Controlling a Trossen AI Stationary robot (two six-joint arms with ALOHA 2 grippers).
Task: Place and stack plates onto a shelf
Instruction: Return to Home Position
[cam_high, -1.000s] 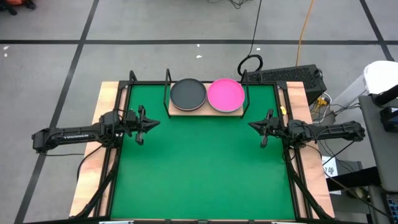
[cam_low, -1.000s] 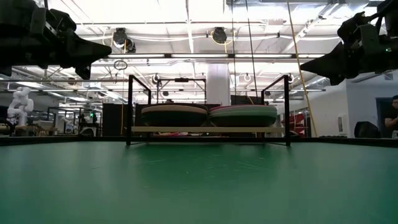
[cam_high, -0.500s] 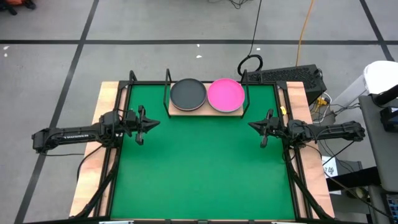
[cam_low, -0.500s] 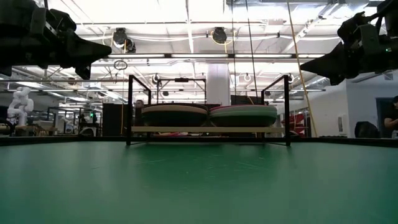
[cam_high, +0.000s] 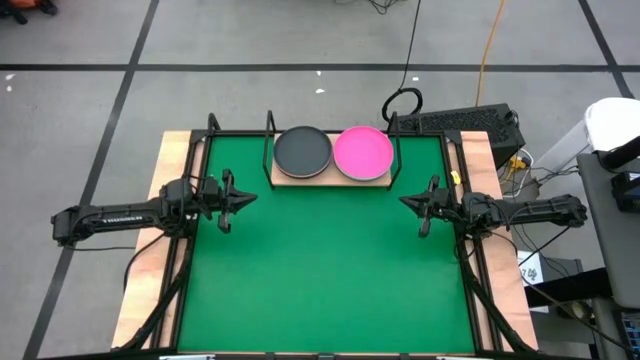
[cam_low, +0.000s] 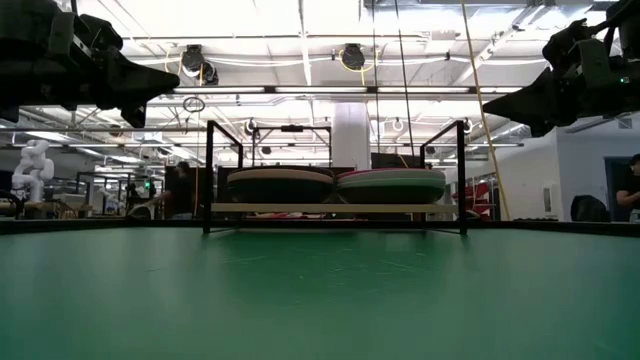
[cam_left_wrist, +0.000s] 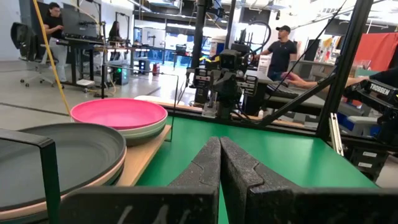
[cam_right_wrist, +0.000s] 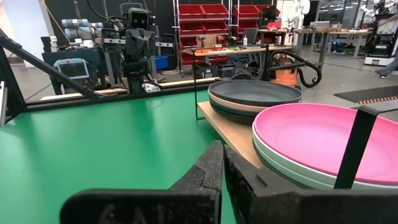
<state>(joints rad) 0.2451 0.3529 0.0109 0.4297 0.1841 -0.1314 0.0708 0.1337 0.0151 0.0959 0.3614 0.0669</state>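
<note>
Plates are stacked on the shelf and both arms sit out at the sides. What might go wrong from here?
1. The dark-topped stack and pink-topped stack sit edge to edge on the shelf; a knock to one would probably shift the other.
2. The pink-topped stack reaches the shelf's right end by the black post, leaving little margin if it slides.
3. The left end effector and right end effector, both shut, point inward near the shelf's front; a stray move might clip it.

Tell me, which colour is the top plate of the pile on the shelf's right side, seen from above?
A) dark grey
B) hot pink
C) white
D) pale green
B: in the high view a hot pink plate tops the right pile on the shelf, while a dark grey plate tops the left one.
</note>
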